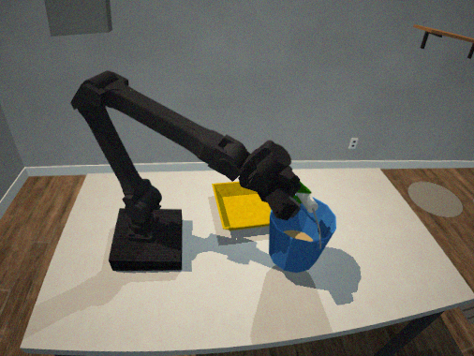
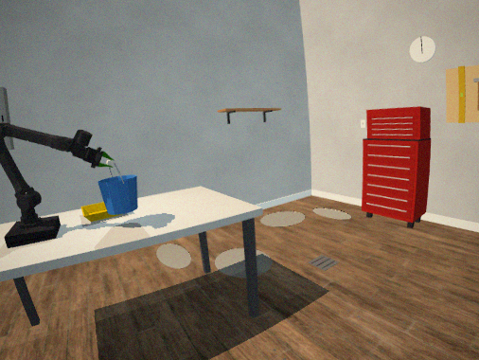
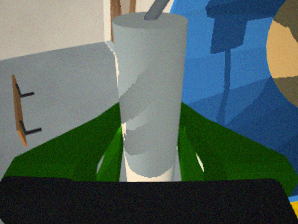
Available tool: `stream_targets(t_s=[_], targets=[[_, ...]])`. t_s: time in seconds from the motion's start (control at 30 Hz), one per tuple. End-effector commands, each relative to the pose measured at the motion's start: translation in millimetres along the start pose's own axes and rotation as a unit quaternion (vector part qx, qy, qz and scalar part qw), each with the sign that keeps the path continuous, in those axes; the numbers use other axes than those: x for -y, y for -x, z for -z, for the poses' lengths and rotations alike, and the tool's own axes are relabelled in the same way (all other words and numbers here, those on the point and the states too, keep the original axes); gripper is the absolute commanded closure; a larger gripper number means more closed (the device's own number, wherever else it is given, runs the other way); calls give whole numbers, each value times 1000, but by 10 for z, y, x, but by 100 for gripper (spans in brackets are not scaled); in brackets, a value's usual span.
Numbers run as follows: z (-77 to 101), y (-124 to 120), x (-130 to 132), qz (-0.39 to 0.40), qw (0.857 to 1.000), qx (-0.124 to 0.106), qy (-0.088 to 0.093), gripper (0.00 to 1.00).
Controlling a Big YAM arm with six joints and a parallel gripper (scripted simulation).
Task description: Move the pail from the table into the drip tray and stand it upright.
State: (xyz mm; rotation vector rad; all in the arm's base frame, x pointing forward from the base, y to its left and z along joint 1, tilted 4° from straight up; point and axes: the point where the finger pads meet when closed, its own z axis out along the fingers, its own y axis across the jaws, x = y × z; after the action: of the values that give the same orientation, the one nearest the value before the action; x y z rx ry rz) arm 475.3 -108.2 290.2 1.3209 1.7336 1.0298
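Note:
The blue pail (image 1: 302, 236) hangs by its thin wire handle, clear of the table, just right of the yellow drip tray (image 1: 241, 204). My gripper (image 1: 303, 196) has green fingers and is shut on the handle's pale grey grip (image 3: 148, 92). In the exterior view the pail (image 2: 118, 193) hangs tilted below the gripper (image 2: 108, 160), in front of the tray (image 2: 95, 210). The wrist view shows the grip between my green fingers with the pail's blue inside (image 3: 246, 63) beyond it. The tray lies flat with its rim up.
The arm's black base (image 1: 146, 239) stands on the left of the white table. The table's front edge curves at the right. A red tool chest (image 2: 397, 163) stands far off on the floor.

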Motion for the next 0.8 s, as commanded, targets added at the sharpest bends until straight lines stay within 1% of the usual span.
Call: stream_targets(t_s=[0.0,0.37,0.5,0.77], targets=[[301,-102,-682,45,997,10,64,80],[274,-388,-671,48,998,-10,45,80],[267,-437,-670,49,998,-14,43,80],[244,-609,-662,54,998,-28,33,80]])
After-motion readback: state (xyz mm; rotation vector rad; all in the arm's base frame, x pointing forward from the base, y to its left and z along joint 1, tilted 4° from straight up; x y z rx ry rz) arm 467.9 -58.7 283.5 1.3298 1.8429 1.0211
